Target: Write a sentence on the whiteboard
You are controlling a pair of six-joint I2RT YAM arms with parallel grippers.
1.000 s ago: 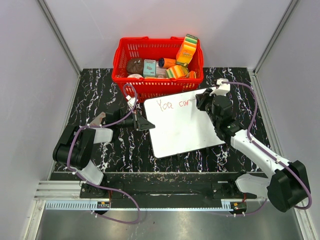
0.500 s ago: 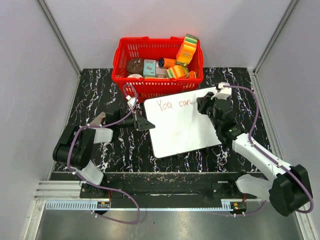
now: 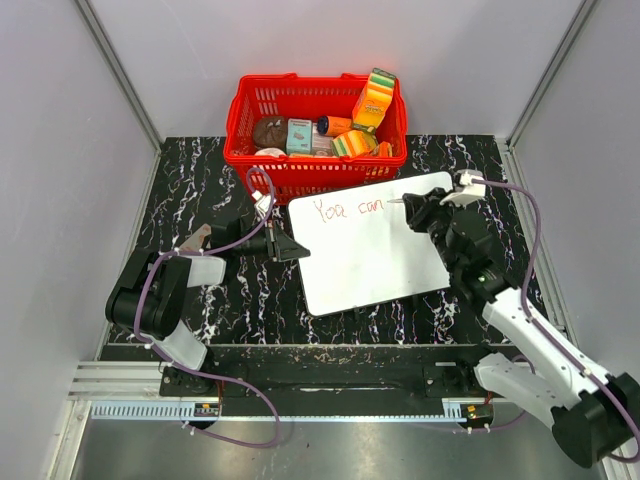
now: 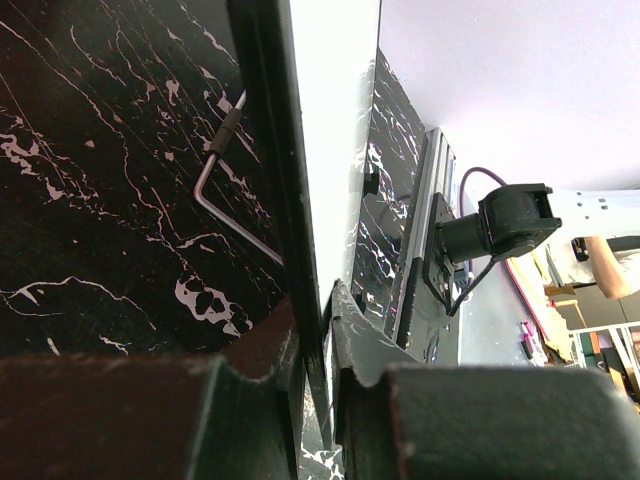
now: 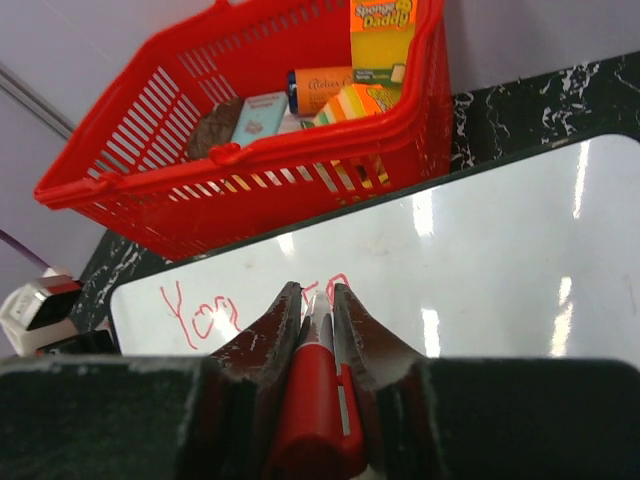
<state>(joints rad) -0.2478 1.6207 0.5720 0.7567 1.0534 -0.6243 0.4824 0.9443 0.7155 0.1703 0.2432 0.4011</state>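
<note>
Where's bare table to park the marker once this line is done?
Bare table lies far left, between the red basket and the left wall, and in the strip nearer than the whiteboard. Crowded: the slot between basket and whiteboard, and the board's left edge, clamped by the left gripper.
</note>
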